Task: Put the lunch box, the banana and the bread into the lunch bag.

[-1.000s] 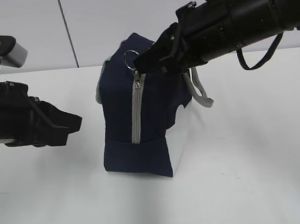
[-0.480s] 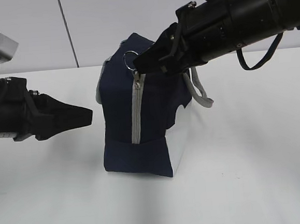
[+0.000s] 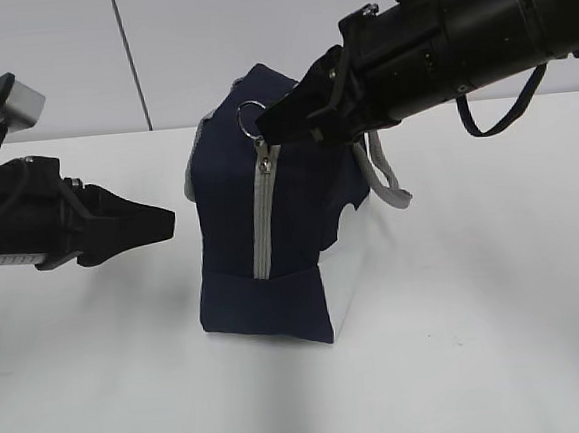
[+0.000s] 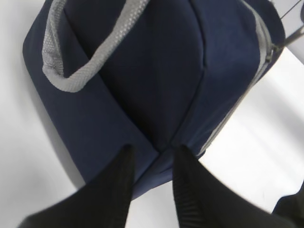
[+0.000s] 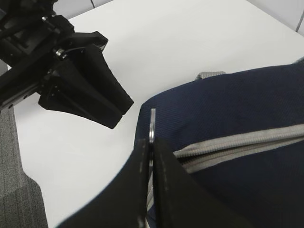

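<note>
The navy-blue lunch bag point(image 3: 300, 226) stands on the white table with its grey zipper strip point(image 3: 261, 214) closed and facing the camera. My right gripper point(image 3: 267, 125) is shut on the metal ring pull point(image 3: 253, 117) at the top of the zipper; the ring also shows in the right wrist view point(image 5: 152, 124) between the closed fingers. My left gripper point(image 3: 168, 224) is open and empty, just left of the bag; in the left wrist view point(image 4: 151, 153) its fingers point at the bag's lower corner point(image 4: 156, 118). The lunch box, banana and bread are out of view.
A grey webbing handle point(image 3: 385, 181) hangs on the bag's right side, another shows in the left wrist view point(image 4: 71, 71). The white table point(image 3: 480, 342) stretches around the bag, with a pale wall behind.
My left gripper swung toward the bag from the left, then drew back a touch. The right gripper and bag have not moved.
</note>
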